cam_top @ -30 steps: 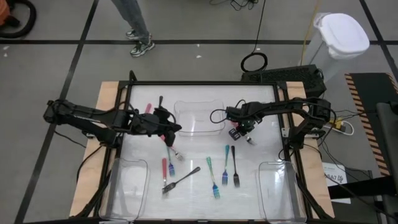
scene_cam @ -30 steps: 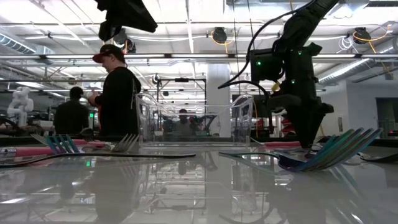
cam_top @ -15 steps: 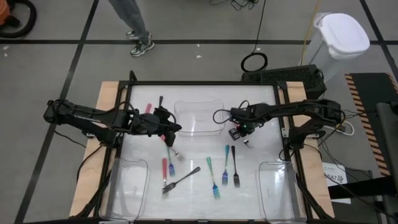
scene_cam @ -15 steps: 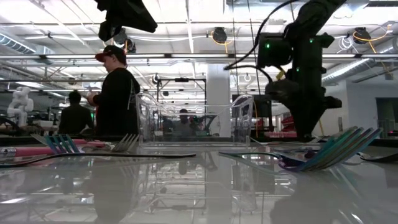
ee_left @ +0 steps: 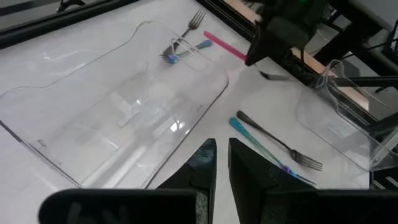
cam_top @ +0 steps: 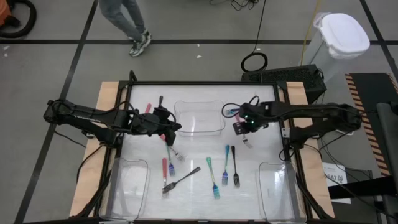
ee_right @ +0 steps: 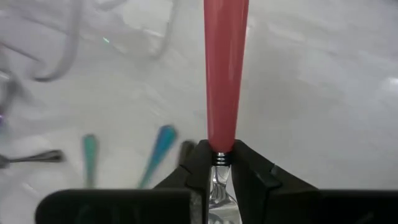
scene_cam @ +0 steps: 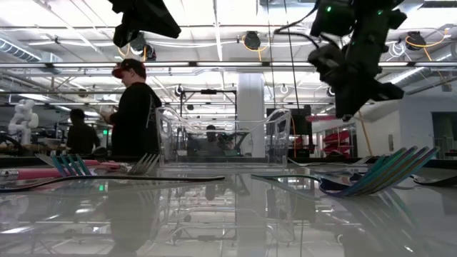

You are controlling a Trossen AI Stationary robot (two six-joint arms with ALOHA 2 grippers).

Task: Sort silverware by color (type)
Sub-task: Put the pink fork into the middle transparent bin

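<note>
- Silverware lay scattered over the white table [cam_top: 199, 186] as two dark arms worked above it, with clear trays at the far middle [cam_top: 199, 117], near left [cam_top: 129, 183] and near right [cam_top: 278, 183].
- Right gripper [cam_top: 244, 129] hung just right of the far tray, its fingers clamped on a pink-handled utensil [ee_right: 224, 68] at the neck where handle meets metal; the metal end pointed towards the near side.
- Left gripper [cam_top: 169, 129] hovered just left of the far tray, its fingers [ee_left: 202, 163] drawn nearly together; whether they held anything could not be told.
- Teal-handled forks [cam_top: 213, 176] and a dark fork [cam_top: 235, 165] lay side by side at the near middle.
- Red-handled utensil [cam_top: 165, 169] and a grey fork [cam_top: 180, 179] rested near the left tray.
- Person [scene_cam: 134, 111] in a cap stood beyond the table.
</note>
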